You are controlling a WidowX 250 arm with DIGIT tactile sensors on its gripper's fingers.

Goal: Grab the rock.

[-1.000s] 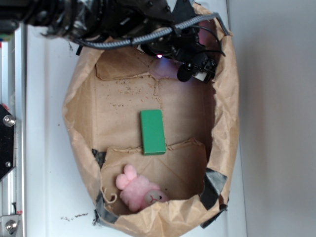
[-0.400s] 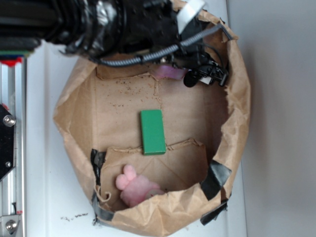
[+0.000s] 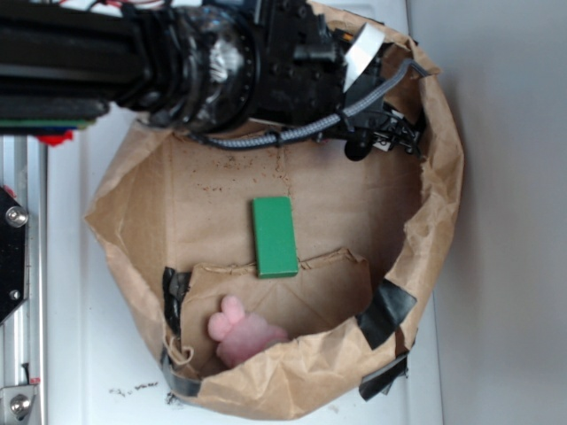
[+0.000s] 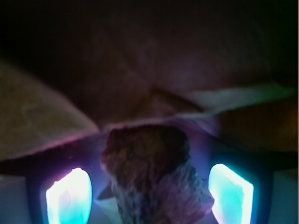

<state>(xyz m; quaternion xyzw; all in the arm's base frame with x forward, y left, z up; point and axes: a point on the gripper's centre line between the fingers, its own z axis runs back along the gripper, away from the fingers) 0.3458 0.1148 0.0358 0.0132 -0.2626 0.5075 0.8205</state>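
In the wrist view the rock sits between the two glowing fingers of the claw, which stands wide open with a gap only on the left of the stone. From outside, the claw reaches into the far end of the paper bag; the green block and pink plush toy lie well apart from it.

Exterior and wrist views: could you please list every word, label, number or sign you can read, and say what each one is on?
None can be read in either view.
The green block, the paper bag, the pink plush toy and the rock bear no print.
The dark specks on the white table are too small to tell.
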